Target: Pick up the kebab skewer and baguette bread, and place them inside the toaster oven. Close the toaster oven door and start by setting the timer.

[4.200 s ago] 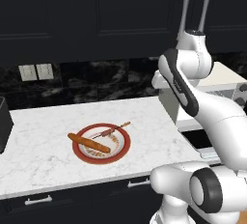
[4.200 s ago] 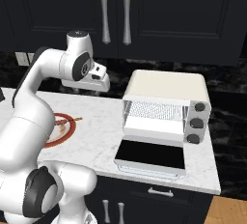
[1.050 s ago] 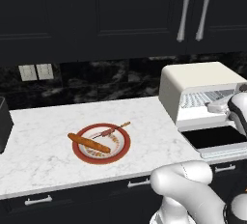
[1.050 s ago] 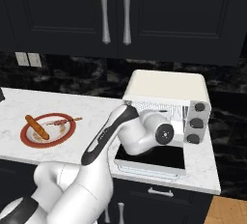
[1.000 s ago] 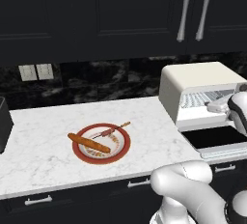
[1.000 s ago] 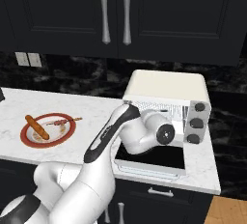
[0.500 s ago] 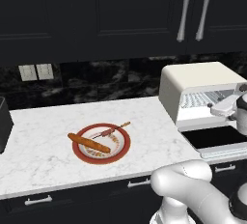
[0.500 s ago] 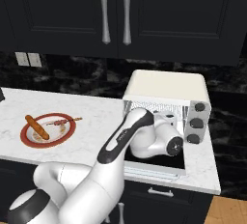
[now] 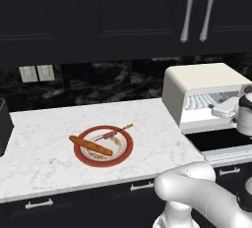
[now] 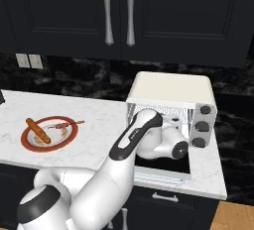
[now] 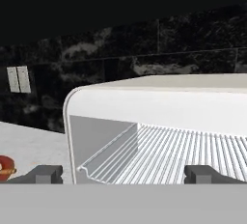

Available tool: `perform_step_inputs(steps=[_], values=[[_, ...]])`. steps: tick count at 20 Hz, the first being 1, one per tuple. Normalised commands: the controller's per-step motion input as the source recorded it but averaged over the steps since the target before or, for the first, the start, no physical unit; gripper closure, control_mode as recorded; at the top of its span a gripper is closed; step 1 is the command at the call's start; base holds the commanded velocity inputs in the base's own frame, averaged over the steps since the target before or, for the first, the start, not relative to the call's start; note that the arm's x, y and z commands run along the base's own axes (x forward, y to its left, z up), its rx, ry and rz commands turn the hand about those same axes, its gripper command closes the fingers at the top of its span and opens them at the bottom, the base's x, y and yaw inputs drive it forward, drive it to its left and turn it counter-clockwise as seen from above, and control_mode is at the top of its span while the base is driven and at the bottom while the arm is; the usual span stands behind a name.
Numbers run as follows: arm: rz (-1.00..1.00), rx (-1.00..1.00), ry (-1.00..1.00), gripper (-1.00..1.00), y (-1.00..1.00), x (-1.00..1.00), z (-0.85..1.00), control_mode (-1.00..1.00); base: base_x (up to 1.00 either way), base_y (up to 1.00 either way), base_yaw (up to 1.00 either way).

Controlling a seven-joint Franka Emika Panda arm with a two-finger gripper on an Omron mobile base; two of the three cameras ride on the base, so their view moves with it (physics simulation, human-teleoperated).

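Fingers [image 11: 123, 174] standing wide apart, holding nothing, facing the toaster oven [image 10: 171, 95] with its toaster oven door [image 10: 161, 170] hanging open. Baguette bread [image 9: 90, 145] and kebab skewer [image 9: 113, 133] are lying on the plate [image 9: 81, 154], left of the oven on the counter [image 9: 39, 158].

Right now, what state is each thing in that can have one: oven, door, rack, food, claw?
cream-white boxy toaster oven: open, nothing on its rack
dark glass toaster oven door: folded down flat
silver wire rack: bare
thin kebab skewer: lying on the red-rimmed plate
orange-brown baguette bread: lying on the plate, beside the skewer
claw: open, holding nothing, facing the oven mouth
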Motion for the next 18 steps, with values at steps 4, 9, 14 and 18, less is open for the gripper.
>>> perform_step_inputs(steps=[4,9,14,18], values=[[0.00,0.00,-0.03,-1.00,0.00,0.35,-0.03,-1.00,0.00,0.00,0.00],[0.00,0.00,0.00,-1.00,-0.01,0.32,-0.16,-1.00,0.00,0.00,0.00],[0.00,0.00,0.00,-1.00,-0.02,0.17,-0.17,-1.00,0.00,0.00,0.00],[0.00,0.00,0.00,-1.00,-0.10,0.03,-0.22,-1.00,0.00,0.00,0.00]])
